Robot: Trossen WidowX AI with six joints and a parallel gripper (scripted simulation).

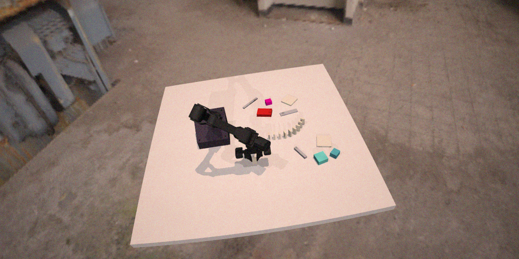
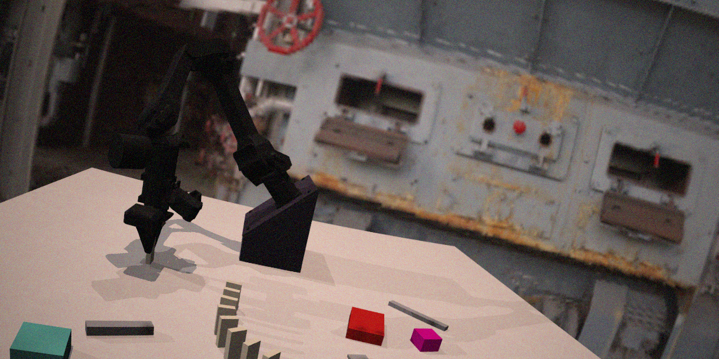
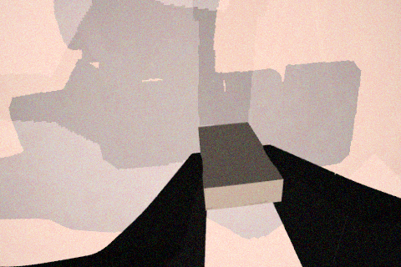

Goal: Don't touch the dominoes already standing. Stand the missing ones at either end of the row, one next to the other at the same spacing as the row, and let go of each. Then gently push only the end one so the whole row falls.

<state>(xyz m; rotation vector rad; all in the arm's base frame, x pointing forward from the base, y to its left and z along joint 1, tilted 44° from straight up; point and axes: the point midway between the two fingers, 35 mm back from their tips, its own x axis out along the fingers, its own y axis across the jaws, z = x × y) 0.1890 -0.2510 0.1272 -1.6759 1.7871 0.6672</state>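
Note:
My gripper (image 1: pixel 254 159) (image 2: pixel 149 252) (image 3: pixel 230 158) is shut on a beige domino (image 2: pixel 149 258) (image 3: pixel 243 193), which stands upright with its foot at the table, apart from the row. In the wrist view its dark broad face and pale top end show between the fingertips. The curved row of standing dominoes (image 1: pixel 289 133) (image 2: pixel 228 330) is to the right of the gripper in the top view. Its near-arm end is close beside the arm, which may hide part of it. The lower part of the row is cut off in the exterior view.
A red block (image 1: pixel 264 112) (image 2: pixel 365 326), a magenta cube (image 1: pixel 268 101) (image 2: pixel 426 339), grey bars (image 1: pixel 300 152) (image 1: pixel 288 112) (image 1: pixel 249 102), cream tiles (image 1: pixel 323 140) (image 1: pixel 289 99) and teal blocks (image 1: pixel 320 158) (image 1: pixel 335 153) lie around the row. The dark arm base (image 1: pixel 213 137) (image 2: pixel 278 236) stands behind the gripper.

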